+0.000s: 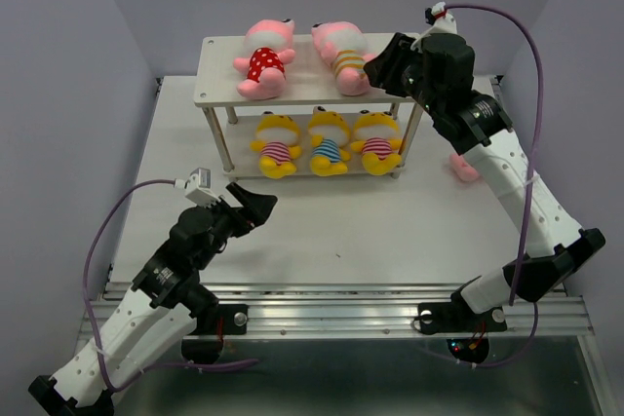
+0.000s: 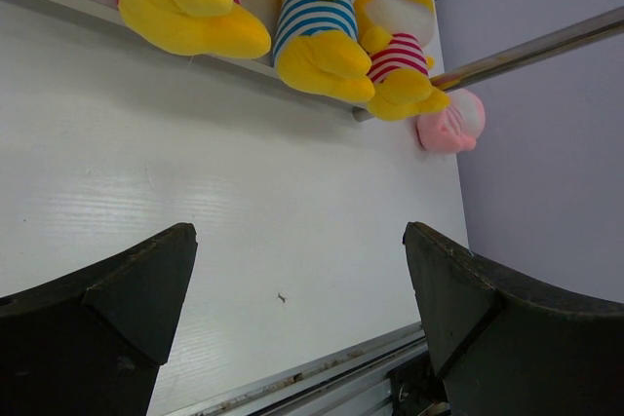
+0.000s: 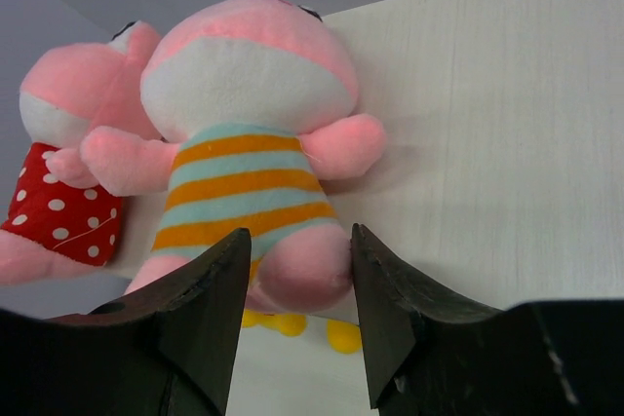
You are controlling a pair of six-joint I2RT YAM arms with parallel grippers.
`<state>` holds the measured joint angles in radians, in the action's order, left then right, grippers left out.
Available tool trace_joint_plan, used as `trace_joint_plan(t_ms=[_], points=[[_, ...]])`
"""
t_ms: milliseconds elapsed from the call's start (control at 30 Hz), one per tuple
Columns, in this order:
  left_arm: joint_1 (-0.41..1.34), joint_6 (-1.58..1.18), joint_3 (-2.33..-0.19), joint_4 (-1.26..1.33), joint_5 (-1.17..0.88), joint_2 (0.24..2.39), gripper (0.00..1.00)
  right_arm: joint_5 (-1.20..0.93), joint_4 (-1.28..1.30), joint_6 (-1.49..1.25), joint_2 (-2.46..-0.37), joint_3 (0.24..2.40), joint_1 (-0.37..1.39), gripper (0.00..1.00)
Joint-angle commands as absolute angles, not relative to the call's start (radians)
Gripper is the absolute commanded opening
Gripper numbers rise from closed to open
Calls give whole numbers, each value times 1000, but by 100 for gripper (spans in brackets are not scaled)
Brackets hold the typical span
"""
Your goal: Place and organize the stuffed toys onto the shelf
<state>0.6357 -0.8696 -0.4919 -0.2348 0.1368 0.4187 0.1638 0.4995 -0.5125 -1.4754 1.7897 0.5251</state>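
Shelf: pale wooden two-tier rack (image 1: pixel 219 70) on thin round legs, standing on the white table (image 1: pixel 390 231).
Top tier: dotted pink toy (image 1: pixel 263 57) at left and striped pink toy (image 1: pixel 343 54) at right, lying side by side.
Lower tier: three yellow toys (image 1: pixel 329 141) in a row, round-headed, in striped shirts.
Off the shelf: third pink toy (image 1: pixel 465 170) on the table beside the shelf's right legs.
Right gripper (image 3: pixel 299 250): half closed, up against the striped pink toy's soft legs.
Left gripper (image 2: pixel 297 236): spread wide, holding nothing, over the table.

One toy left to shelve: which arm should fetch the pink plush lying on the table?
Right, probably, once free: the pink plush toy lies beside its forearm; the left gripper, though open, sits across the white table.
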Motion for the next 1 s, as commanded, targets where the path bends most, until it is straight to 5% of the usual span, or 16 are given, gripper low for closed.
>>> trace_joint_plan(t_ms=[0,800,967], points=[[640,-861,-491,-184,132,426,99,68,469,-558,-1489,1838,531,51],[640,-865,-495,-219,156,400,99,-58,425,-554,-1552,1847,531,50],[640,-861,-500,-221,158,410,99,-26,410,-545,-1526,1832,531,39]])
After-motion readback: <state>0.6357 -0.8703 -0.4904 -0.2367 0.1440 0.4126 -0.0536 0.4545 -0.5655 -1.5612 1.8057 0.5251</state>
